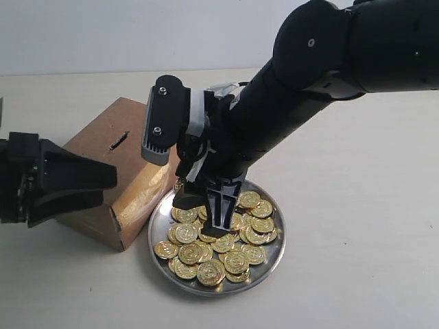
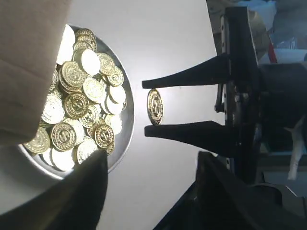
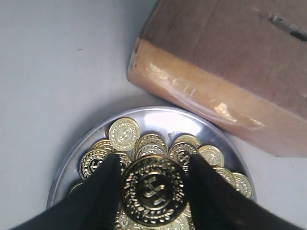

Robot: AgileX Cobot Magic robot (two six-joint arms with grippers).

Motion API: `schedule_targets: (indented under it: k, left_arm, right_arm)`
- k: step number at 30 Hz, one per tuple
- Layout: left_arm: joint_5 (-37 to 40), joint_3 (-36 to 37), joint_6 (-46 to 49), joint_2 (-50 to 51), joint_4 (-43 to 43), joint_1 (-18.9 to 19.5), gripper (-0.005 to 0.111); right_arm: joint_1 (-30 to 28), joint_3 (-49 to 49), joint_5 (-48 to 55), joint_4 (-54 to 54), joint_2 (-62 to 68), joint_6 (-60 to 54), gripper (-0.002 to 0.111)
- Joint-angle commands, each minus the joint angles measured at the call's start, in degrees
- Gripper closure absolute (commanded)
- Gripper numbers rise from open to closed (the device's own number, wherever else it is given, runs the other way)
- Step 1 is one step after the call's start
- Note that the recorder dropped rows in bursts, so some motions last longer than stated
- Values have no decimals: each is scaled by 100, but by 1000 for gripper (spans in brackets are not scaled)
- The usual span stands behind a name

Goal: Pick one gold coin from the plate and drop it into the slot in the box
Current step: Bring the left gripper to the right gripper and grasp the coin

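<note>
The silver plate holds several gold coins and sits against the brown box. The slot is in the box's top face. My right gripper hangs over the plate's box side, shut on one gold coin, which is lifted above the pile. The left wrist view shows that coin on edge between the right fingers. My left gripper is open and empty, level with the box's left end. In the right wrist view the plate, box and slot lie beyond the held coin.
The pale tabletop extends around the box and plate. The right arm's thick black links cross over the table from the upper right. In the left wrist view a blurred corner of the box covers part of the plate.
</note>
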Motion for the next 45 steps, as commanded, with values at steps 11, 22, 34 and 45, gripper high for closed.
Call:
schedule_targets:
  k: [11, 22, 34, 45]
  left_arm:
    - [-405, -1244, -71, 1523, 1, -1131, 53]
    - [-405, -1579, -271, 1994, -83, -1140, 53]
    - [-694, -1749, -276, 2010, -192, -1646, 53]
    - [-705, -1805, -379, 2010, -24, -1646, 80]
  right_arm:
    - [8, -20, -224, 7, -61, 17, 84]
    - [8, -20, -397, 51, -61, 17, 84]
    - [8, -20, -506, 358, -61, -29, 84]
    - [8, -20, -506, 358, -61, -29, 84]
